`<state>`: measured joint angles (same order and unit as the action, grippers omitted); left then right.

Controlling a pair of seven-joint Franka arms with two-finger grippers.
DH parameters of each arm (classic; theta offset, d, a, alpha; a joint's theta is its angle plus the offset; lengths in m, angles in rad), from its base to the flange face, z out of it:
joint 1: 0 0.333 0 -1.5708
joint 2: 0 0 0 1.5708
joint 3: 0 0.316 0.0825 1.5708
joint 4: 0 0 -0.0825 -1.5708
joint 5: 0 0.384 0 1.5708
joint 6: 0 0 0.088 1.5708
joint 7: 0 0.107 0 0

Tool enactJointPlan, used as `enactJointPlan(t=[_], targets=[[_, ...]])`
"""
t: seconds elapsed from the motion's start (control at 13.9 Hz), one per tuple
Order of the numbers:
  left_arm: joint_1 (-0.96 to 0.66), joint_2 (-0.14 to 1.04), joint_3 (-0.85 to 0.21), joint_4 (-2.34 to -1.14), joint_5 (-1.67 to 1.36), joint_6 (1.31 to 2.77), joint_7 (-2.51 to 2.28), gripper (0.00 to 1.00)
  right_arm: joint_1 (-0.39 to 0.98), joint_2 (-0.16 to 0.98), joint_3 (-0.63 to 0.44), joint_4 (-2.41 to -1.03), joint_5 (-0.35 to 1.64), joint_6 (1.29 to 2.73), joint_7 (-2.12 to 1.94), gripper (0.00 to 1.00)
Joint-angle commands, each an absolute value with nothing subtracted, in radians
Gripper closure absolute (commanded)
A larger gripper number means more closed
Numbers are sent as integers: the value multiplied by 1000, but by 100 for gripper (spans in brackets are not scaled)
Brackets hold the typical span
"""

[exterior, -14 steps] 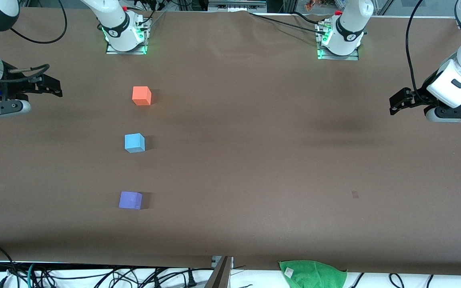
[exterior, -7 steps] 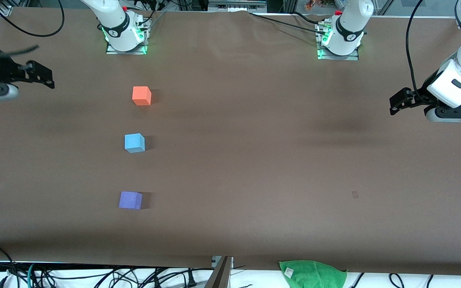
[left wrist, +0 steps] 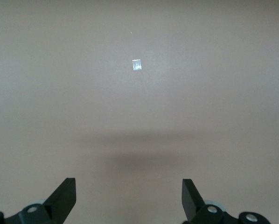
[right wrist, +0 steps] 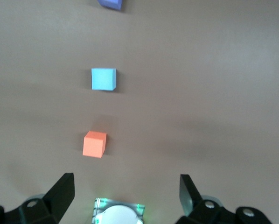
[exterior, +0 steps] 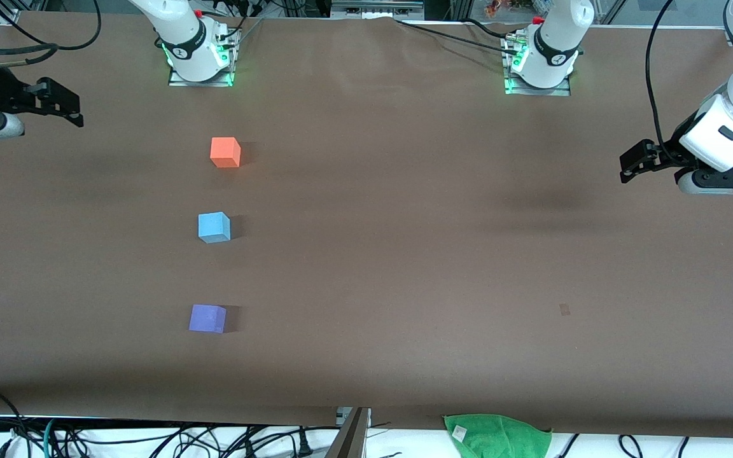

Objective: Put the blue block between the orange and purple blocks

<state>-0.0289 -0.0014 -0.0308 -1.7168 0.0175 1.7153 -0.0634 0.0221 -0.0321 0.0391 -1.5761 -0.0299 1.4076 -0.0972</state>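
Three cubes are set in a row on a brown bench [exterior: 404, 267].
One orange block [exterior: 225, 152], one blue block [exterior: 214, 227] and one purple block [exterior: 207, 318] are counted; the jaws of the left gripper [exterior: 628, 166] and the right gripper [exterior: 69, 109] are held apart.

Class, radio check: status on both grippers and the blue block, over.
Left gripper open, waiting at its table end. Right gripper open, empty, raised. Blue block sits between orange block and purple block. Nothing in the way.

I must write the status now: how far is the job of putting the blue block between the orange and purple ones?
Done, it seems: the blue block stands on the table between the orange block and the purple block, apart from both. In hand: nothing; the left gripper and right gripper hang open at the table's ends. Left: nothing visible.
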Motion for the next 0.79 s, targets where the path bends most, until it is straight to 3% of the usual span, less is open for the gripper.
enactJointPlan(t=[0.0,0.72], targets=[[-26,-9,-29,-1710,8,1710,-43,0,-3,-60,63,-1595,-41,1358,-20,1],[-26,-9,-29,-1709,8,1712,-43,0,-5,-11,52,-1562,-43,1347,-29,1]])
